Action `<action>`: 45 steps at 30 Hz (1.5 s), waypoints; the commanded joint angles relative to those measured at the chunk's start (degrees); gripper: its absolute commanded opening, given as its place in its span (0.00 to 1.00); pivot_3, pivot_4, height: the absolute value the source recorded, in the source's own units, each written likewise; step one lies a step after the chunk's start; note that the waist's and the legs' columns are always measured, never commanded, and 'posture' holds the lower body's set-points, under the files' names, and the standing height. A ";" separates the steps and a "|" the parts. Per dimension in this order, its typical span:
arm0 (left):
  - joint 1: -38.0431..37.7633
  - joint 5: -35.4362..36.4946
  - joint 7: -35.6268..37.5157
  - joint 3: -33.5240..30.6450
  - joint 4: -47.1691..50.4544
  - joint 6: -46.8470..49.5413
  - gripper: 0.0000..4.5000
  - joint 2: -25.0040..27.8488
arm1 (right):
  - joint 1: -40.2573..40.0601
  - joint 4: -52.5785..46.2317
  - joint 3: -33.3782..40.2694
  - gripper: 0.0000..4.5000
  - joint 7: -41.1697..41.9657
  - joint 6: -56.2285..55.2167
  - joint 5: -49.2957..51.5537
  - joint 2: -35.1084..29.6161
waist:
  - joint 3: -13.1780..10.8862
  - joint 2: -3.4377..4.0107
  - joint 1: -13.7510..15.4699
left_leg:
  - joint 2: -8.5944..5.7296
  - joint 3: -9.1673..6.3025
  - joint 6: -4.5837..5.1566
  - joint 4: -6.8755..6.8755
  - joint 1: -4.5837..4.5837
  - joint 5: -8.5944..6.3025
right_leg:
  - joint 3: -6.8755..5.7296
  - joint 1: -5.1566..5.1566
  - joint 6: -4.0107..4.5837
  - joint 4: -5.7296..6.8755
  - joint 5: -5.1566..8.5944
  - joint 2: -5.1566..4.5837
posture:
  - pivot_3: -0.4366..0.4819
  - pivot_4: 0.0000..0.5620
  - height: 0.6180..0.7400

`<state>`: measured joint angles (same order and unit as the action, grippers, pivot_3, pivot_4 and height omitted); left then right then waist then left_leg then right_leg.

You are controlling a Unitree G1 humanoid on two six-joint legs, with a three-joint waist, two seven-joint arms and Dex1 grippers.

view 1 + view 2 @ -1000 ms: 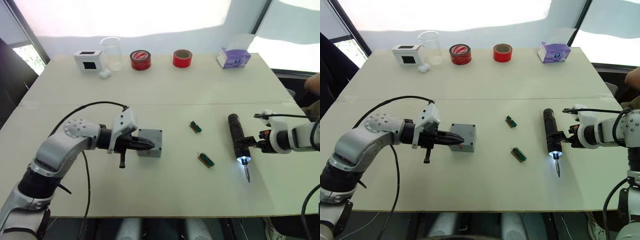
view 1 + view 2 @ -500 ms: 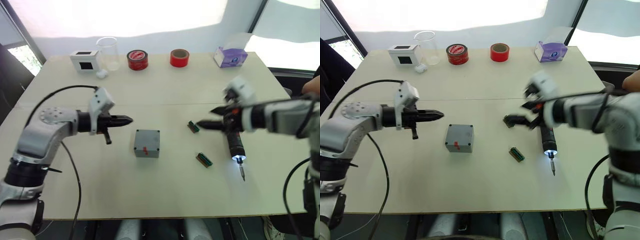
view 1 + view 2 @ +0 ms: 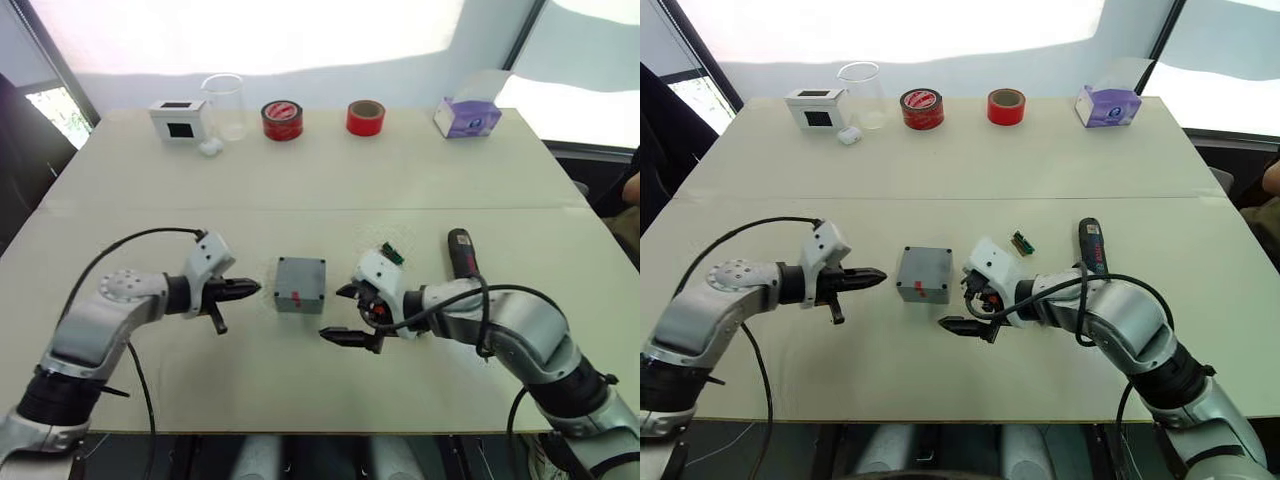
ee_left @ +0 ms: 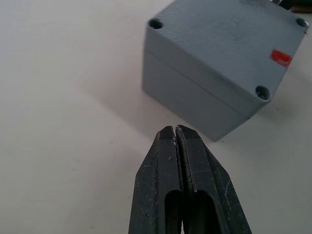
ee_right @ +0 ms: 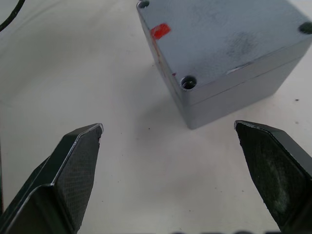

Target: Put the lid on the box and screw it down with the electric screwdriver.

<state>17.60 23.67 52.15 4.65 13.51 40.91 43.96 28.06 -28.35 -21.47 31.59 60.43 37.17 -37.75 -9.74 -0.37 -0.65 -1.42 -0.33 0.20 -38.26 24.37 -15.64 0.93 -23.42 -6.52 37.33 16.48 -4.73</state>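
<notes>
your right gripper [image 3: 340,313] hovers spread wide just near-right of the box [image 3: 300,284], whose lid [image 4: 229,46] sits on top. your left gripper [image 3: 252,288] is pressed together just left of it. the screwdriver [image 3: 462,254] lies farther right.

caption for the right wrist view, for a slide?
Open right gripper facing the grey box, lid already seated.

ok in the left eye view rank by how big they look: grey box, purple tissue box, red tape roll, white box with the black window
1. grey box, nearer the camera
2. purple tissue box
3. white box
4. red tape roll
Two and three look close.
</notes>
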 commanded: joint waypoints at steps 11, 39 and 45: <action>10.97 -6.27 0.83 5.10 -12.20 -8.66 0.00 -7.51 | -1.91 -1.83 4.88 0.99 2.02 3.28 3.36 8.03 | 0.02 -0.04 0.07 | -0.03 0.00 0.00 -0.01 0.00 0.01 | -0.08 0.01 0.00 0.02 0.00 0.06 | 0.48 0.27 1.00; -1.39 -3.70 2.91 2.97 -0.02 -1.67 0.00 -3.80 | 8.88 24.43 -8.20 0.99 23.52 -36.01 -28.74 2.92 | 0.05 -0.06 0.02 | -0.05 0.03 -0.02 -0.05 -0.06 0.01 | -0.06 0.04 -0.01 0.07 0.00 0.05 | 0.48 0.27 1.00; 2.33 -5.14 -1.73 2.86 -2.41 -3.09 0.00 -8.24 | 5.26 18.17 -5.93 0.99 26.18 -30.45 -26.34 2.80 | 0.06 -0.08 0.12 | -0.05 0.00 -0.24 -0.04 -0.05 0.14 | -0.07 0.04 -0.01 0.09 0.00 0.05 | 0.48 0.27 1.00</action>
<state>18.42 18.83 51.36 8.27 10.60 39.39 36.17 33.76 -5.94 -28.53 56.71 28.81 8.87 -35.10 -9.68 -0.44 -0.53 -1.47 -0.32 -0.04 -38.30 24.31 -15.50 0.86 -23.38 -6.53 37.42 16.48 -4.68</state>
